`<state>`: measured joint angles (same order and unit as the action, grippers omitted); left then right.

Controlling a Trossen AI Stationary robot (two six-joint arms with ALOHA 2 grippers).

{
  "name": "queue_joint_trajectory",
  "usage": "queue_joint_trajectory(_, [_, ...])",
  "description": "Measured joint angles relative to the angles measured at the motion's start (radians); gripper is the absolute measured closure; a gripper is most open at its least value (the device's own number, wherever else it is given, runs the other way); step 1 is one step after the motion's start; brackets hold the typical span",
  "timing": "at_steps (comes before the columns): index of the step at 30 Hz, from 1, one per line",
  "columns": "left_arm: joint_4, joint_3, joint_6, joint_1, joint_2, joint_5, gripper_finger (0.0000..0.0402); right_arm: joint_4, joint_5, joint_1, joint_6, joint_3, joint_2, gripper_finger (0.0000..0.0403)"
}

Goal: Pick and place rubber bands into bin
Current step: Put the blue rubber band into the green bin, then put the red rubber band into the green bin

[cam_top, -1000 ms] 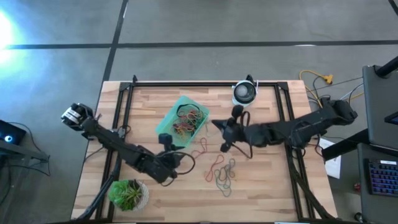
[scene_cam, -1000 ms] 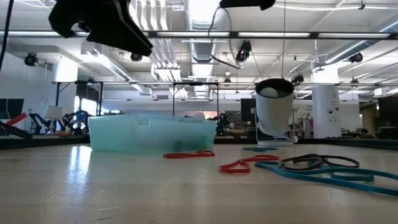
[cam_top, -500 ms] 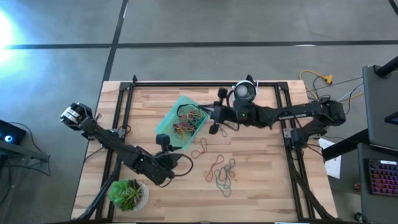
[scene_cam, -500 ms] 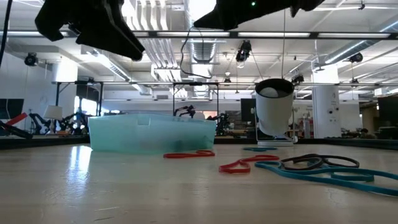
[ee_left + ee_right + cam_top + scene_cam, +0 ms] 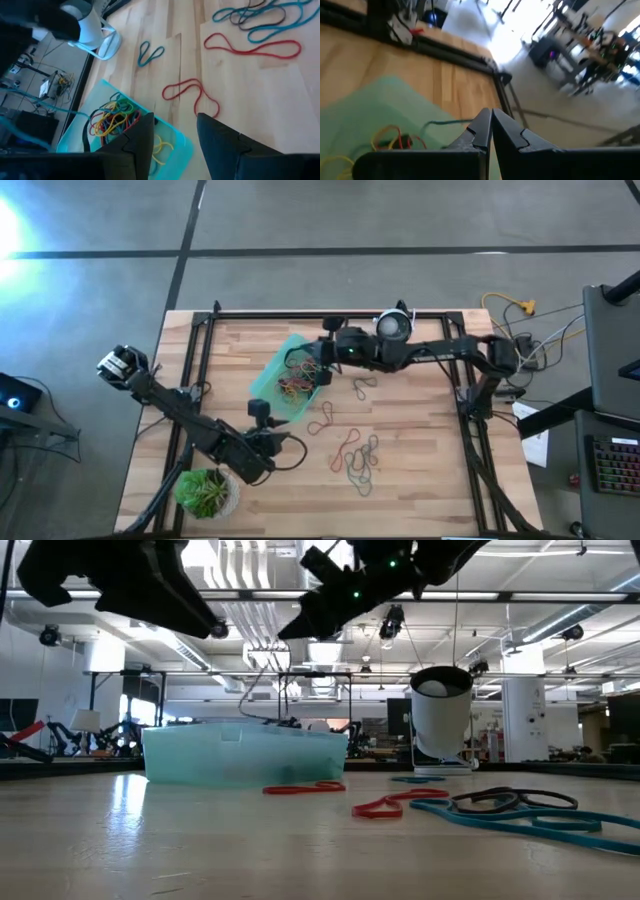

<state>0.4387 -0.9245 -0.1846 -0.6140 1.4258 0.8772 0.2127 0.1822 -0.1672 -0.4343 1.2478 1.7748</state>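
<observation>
The teal bin (image 5: 268, 378) stands on the table's far left part and holds several coloured rubber bands (image 5: 300, 383). More rubber bands (image 5: 355, 455) lie loose on the wood near the table's middle, among them a red one (image 5: 320, 418). My right gripper (image 5: 318, 352) hovers above the bin's far right side, shut on a thin teal rubber band (image 5: 445, 121). My left gripper (image 5: 262, 410) hangs open over the bin's near corner, with nothing between its fingers (image 5: 142, 145). My right gripper pinches the thin band at one end (image 5: 466, 120) between its two shut fingertips. The fingers come from the table's right, slanting a little downward. The band hangs slack below them, and its lower part (image 5: 262, 705) reaches down to the bin (image 5: 240, 755).
A white-and-black round device (image 5: 393, 328) stands at the far edge, right of the bin. A potted green plant (image 5: 207, 492) sits at the near left corner. Black frame rails (image 5: 330, 315) run along the table's sides. A blue band (image 5: 150, 52) lies near the device.
My right gripper has swept from over the table's middle toward the far left. It now hangs above the bin, still shut, with the thin band dangling beneath it.
</observation>
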Motion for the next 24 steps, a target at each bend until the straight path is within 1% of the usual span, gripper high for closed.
queue_joint_trajectory(3, [0.023, 0.000, -0.020, -0.010, -0.001, 0.000, 0.0267, -0.061, 0.000, -0.027, 0.034, 0.025, 0.022, 0.0394])
queue_joint_trajectory(8, [0.027, 0.000, -0.021, -0.023, -0.002, 0.000, 0.0267, -0.091, -0.019, -0.068, 0.111, 0.023, 0.030, 0.0394])
queue_joint_trajectory(12, [0.026, 0.000, -0.021, -0.024, -0.002, 0.000, 0.0267, -0.107, -0.093, -0.103, 0.199, 0.010, 0.030, 0.0394])
queue_joint_trajectory(16, [0.024, 0.000, -0.021, -0.024, -0.002, 0.000, 0.0267, -0.110, -0.204, -0.132, 0.237, -0.005, 0.030, 0.0390])
queue_joint_trajectory(20, [0.021, 0.000, -0.020, -0.024, -0.002, 0.001, 0.0267, -0.109, -0.292, -0.139, 0.245, -0.016, 0.030, 0.0366])
queue_joint_trajectory(24, [0.018, 0.000, -0.020, -0.023, -0.002, 0.001, 0.0267, -0.116, -0.337, -0.139, 0.257, -0.022, 0.030, 0.0328])
